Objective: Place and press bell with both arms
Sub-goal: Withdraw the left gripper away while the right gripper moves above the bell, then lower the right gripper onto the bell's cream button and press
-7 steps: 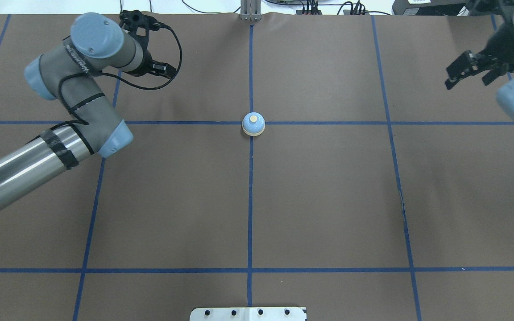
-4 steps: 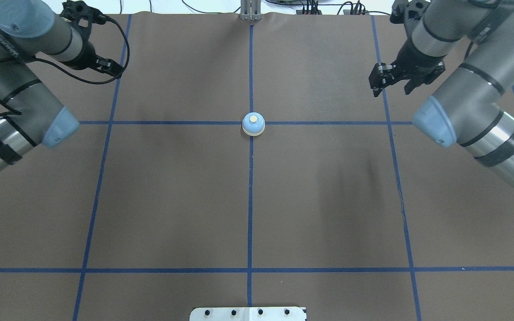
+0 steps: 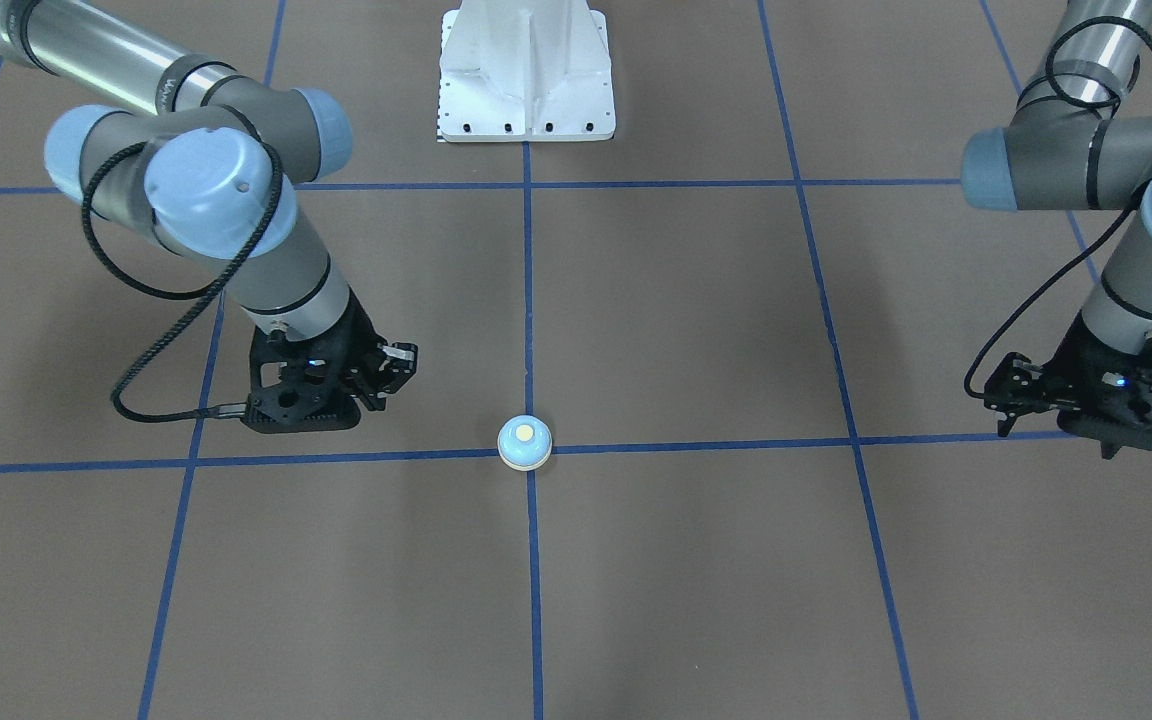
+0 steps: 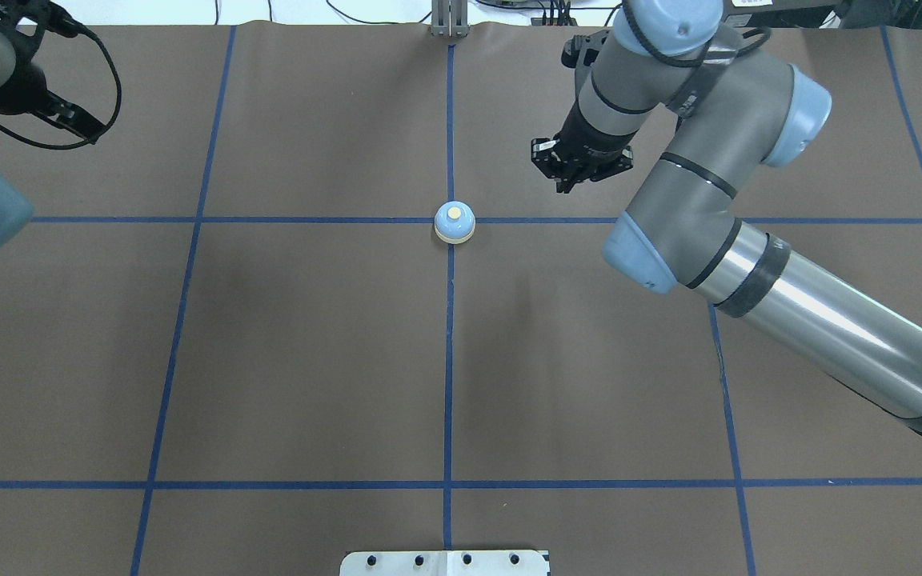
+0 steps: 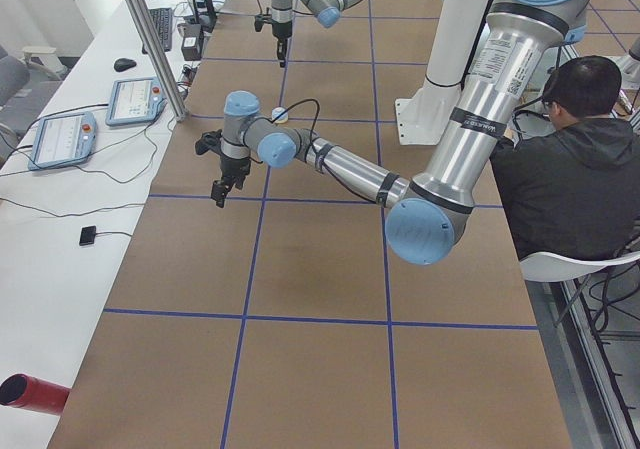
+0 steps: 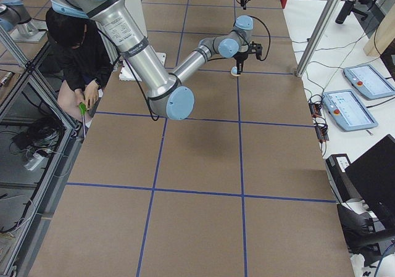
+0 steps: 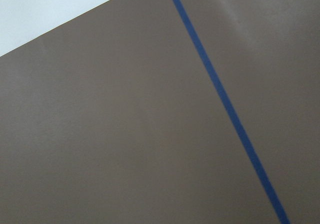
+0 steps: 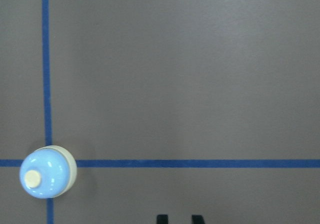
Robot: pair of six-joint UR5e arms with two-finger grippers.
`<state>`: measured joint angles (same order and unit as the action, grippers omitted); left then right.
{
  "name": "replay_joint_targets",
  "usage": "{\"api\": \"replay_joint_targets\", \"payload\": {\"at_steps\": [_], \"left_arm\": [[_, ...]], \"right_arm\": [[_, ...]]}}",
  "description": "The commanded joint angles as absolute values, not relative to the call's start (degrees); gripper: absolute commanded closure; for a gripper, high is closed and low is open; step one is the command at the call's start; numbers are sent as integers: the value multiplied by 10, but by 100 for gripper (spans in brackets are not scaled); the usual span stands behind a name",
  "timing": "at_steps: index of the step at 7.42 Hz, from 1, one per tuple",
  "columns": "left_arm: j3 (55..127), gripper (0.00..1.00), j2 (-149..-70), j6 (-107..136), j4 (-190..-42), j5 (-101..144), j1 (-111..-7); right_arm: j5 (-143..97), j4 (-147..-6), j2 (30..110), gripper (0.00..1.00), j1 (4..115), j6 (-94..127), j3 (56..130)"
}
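The light-blue bell (image 4: 454, 222) with its cream button stands upright on the crossing of two blue lines; it also shows in the front view (image 3: 524, 443) and at the lower left of the right wrist view (image 8: 47, 172). My right gripper (image 4: 571, 186) hovers to the bell's right and a little beyond it, not touching it. Its fingers are drawn together with only a narrow slit in the wrist view (image 8: 179, 218), and it holds nothing. My left gripper (image 4: 81, 126) is open and empty at the far left corner, far from the bell. The left wrist view shows mat, tape and a white area beyond the mat's edge.
The brown mat carries a blue tape grid. The white pedestal base (image 3: 526, 70) sits at the robot's edge. A metal post (image 4: 450, 20) stands at the far edge. A seated person (image 5: 570, 169) is beside the table, and teach pendants (image 5: 70, 134) lie on the white side table.
My right arm has swung in from the far right to just beside the bell, with its fingers closing. My left arm has drawn back to the far left corner. The bell has not moved.
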<state>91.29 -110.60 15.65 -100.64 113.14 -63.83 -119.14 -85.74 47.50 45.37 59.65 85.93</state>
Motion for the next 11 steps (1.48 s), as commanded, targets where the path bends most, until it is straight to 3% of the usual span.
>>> {"api": "replay_joint_targets", "payload": {"at_steps": [1, 11], "left_arm": [[926, 0, -1076, 112, -1002, 1166, -670], [960, 0, -970, 83, -959, 1216, -693]], "right_arm": [[-1182, -857, 405, 100, 426, 603, 780], [-1151, -812, 295, 100, 391, 600, 607]]}}
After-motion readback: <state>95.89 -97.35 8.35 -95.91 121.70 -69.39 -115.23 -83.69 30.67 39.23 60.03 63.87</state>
